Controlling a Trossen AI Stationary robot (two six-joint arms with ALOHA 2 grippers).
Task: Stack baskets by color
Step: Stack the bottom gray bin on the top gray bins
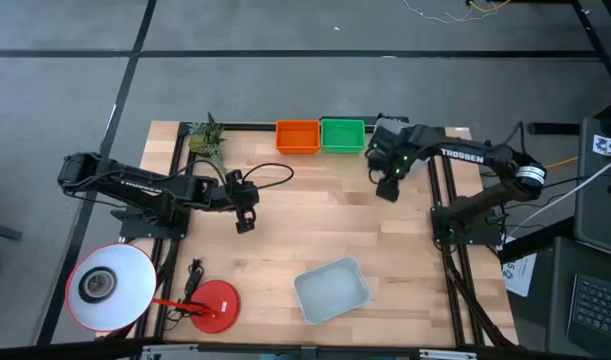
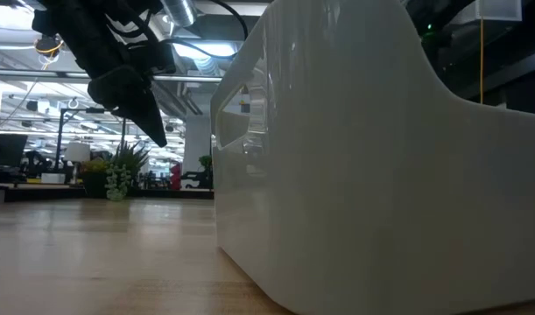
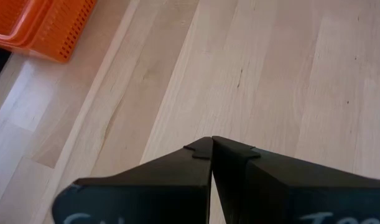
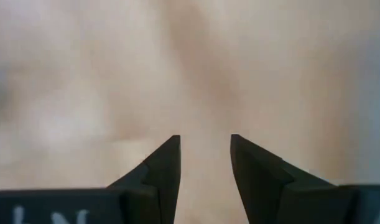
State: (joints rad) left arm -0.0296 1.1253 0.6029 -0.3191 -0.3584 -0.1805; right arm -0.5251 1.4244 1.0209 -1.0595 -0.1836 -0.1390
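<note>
Orange baskets (image 1: 297, 136), nested one in another (image 3: 43, 25), stand at the table's far edge. A green basket (image 1: 342, 134) stands right beside them. A pale grey basket (image 1: 331, 290) rests on its bottom near the front edge and fills the low view (image 2: 372, 157). My left gripper (image 1: 245, 222) hangs shut over bare wood left of centre (image 3: 211, 142), seen also in the low view (image 2: 153, 131). My right gripper (image 1: 388, 190) is open above the wood, in front and to the right of the green basket, with nothing between its fingers (image 4: 205, 146).
A small plant (image 1: 207, 140) stands at the far left corner. A red round lamp base (image 1: 215, 305) and its white head (image 1: 107, 285) sit at the near left. Black frame rails (image 1: 447, 215) run along the table's sides. Bare wood lies in the middle.
</note>
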